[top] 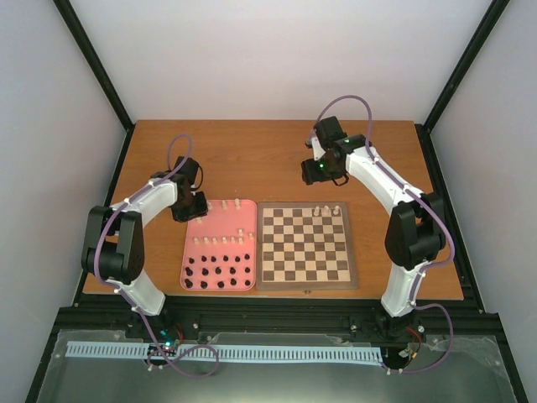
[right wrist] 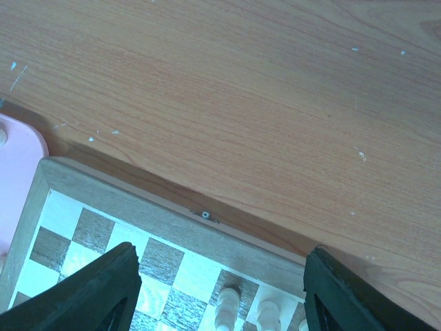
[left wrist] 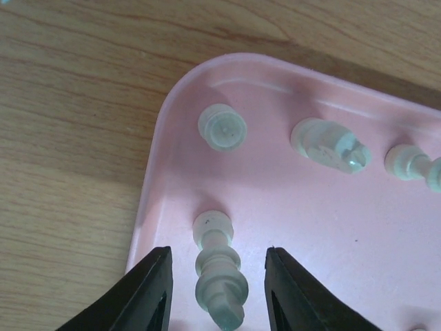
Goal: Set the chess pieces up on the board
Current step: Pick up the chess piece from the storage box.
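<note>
Entry: cream-white chess pieces [left wrist: 222, 127], small turned figures, stocked in one pink rectangular plastic tray [top: 220, 225]. The tray lies just left of one square wooden chessboard of light and dark brown checks [top: 302, 252], and both rest on the brown wooden surface [top: 252, 151], apparently so that each figure travels only a short way to its square. Held: none. The left fingers [left wrist: 153, 293] stand parted on either side of one tall cream-white piece [left wrist: 219, 276] in the tray's far-left corner, with a gap on each side, so it is bracketed rather than gripped and judged the next to be lifted. The right fingers [right wrist: 96, 293] are spread wide and empty above the board's far edge, seemingly waiting clear of the left arm. Count on the board: three cream figures, as it appears from above, in the far row toward the right. Count in the tray corner, left wrist view: four cream figures, including the bracketed one. A further row of cream figures lies mid-tray. Three rows of tiny black chess figures [top: 220, 271] lie along the near side. Both groups are too small for a firm count.
</note>
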Robot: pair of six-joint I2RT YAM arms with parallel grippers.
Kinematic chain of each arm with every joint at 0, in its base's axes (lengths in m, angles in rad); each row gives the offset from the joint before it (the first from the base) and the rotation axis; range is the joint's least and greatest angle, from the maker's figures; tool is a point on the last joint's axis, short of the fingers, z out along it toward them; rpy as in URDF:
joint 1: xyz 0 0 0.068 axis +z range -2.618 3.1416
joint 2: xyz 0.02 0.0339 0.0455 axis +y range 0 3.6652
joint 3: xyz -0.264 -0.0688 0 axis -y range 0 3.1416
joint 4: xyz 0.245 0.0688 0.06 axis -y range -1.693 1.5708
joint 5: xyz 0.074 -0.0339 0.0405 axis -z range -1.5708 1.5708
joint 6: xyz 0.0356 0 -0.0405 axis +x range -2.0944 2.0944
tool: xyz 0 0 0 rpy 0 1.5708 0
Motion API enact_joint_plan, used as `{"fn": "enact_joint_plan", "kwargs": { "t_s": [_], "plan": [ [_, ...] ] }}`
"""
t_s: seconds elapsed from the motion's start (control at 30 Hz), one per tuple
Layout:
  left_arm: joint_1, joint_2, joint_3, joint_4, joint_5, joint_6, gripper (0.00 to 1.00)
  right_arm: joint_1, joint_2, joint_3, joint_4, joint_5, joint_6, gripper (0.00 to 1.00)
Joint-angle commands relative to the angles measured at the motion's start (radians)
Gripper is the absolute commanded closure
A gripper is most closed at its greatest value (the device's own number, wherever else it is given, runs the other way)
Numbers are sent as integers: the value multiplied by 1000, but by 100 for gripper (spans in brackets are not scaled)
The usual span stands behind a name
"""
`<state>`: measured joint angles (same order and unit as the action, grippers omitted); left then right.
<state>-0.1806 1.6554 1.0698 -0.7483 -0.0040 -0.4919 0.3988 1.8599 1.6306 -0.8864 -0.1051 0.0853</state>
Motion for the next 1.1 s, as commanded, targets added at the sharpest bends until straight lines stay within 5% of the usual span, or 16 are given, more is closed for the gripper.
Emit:
{"fn": "enact_joint_plan", "kwargs": {
  "t_s": [0.0,0.3,0.6,0.87,1.07],
  "plan": [
    [-5,-28,-11,-3,0,6,59,-8,-56,-24,6,15,-11,35],
    [-5,-26,-19,10,4,4,68,-8,-76,-44,8,18,-9,35],
    [-5,-11,-8,14,13,7,99,-8,-91,-58,7,24,-9,35],
    [-19,-64,133,-195,2,33,99,-10,-105,-57,8,19,-12,35],
    [-148,-115,347,-376,34,31,99,-46,-108,-43,-17,11,-3,35]
  ]
}}
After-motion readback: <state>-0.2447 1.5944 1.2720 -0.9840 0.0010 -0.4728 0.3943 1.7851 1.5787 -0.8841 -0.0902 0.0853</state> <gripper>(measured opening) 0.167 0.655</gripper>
